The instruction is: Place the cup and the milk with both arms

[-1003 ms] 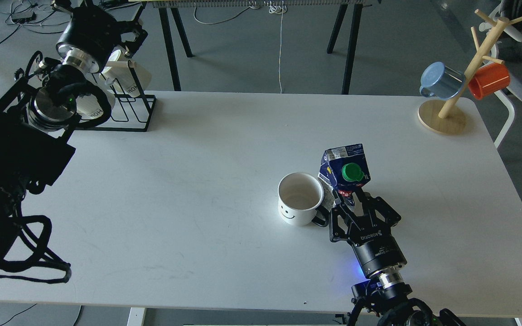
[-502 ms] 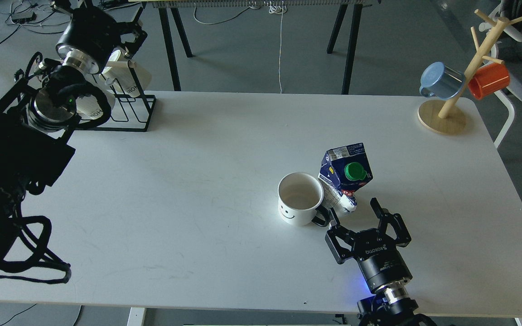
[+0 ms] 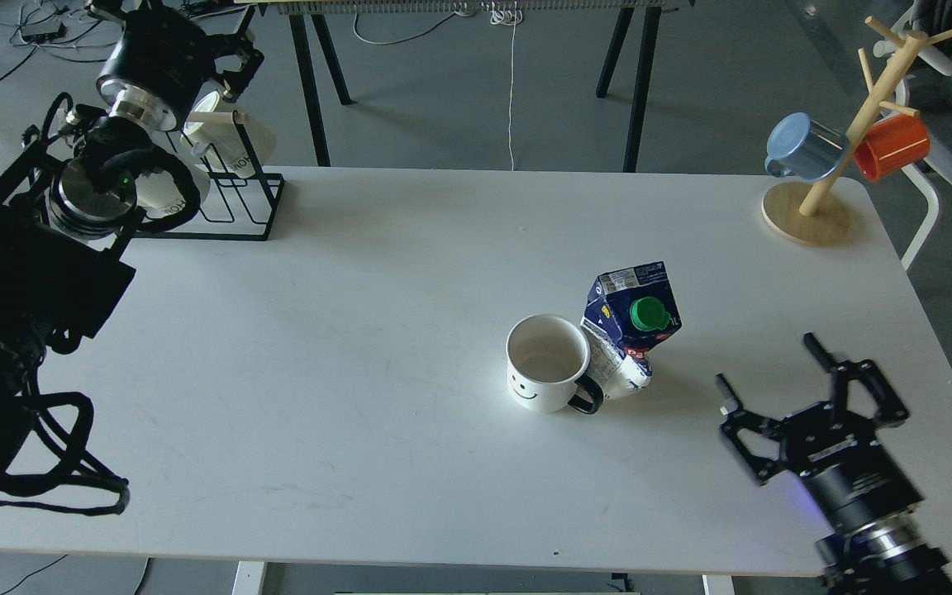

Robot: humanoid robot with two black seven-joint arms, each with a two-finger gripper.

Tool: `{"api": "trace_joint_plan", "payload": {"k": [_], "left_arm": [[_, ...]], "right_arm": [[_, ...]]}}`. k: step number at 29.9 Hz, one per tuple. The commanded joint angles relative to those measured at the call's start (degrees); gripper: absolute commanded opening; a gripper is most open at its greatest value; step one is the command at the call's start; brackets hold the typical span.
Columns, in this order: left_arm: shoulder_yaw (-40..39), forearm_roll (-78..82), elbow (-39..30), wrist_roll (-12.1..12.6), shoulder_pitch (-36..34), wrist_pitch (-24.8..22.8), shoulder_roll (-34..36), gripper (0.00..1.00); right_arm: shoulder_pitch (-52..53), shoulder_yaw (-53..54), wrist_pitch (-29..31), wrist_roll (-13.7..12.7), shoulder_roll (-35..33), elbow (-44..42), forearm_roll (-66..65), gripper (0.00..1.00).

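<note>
A white cup [image 3: 548,362] with a smiley face and a black handle stands upright on the white table [image 3: 360,347], right of centre. A blue milk carton [image 3: 629,326] with a green cap stands right beside the cup, touching it and leaning a little. My right gripper [image 3: 765,361] is open and empty, low over the table to the right of the carton and apart from it. My left gripper [image 3: 224,62] is at the far back left by the wire rack. It is dark, and its fingers cannot be told apart.
A black wire rack [image 3: 232,202] with white cups stands at the back left corner, under my left arm. A wooden mug tree [image 3: 811,211] holds a blue mug [image 3: 802,147] and an orange mug [image 3: 893,146] at the back right.
My right gripper opened off the milk carton and drew back to the right. The carton stays beside the cup. The left arm barely moved.
</note>
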Motion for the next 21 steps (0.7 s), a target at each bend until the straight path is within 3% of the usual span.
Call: {"api": "trace_joint_plan", "payload": {"k": [1, 6, 8, 17, 21], "left_arm": [[-0.78, -0.69, 0.02, -0.04, 0.49, 0.0, -0.51, 0.99], [-2.28, -2.72, 0.02, 0.4, 0.85, 0.0, -1.03, 0.99], [-2.28, -2.72, 0.02, 0.49, 0.85, 0.0, -1.47, 0.99], [-2.37, -2.89, 0.11, 0.4, 0.93, 0.0, -2.0, 0.99], [-2.37, -2.89, 0.11, 0.58, 1.37, 0.0, -1.91, 0.99]], "right_arm": [[4.35, 4.14, 0.0, 2.01, -8.0, -0.84, 1.67, 0.99], [15.5, 3.7, 0.0, 8.6, -15.66, -7.42, 2.9, 1.0], [21.21, 2.92, 0.0, 9.49, -16.81, -10.23, 2.73, 1.0], [57.24, -17.2, 0.0, 8.88, -18.31, -35.88, 2.64, 1.0], [66.39, -20.99, 0.0, 4.67, -8.93, -49.33, 2.64, 0.99]]}}
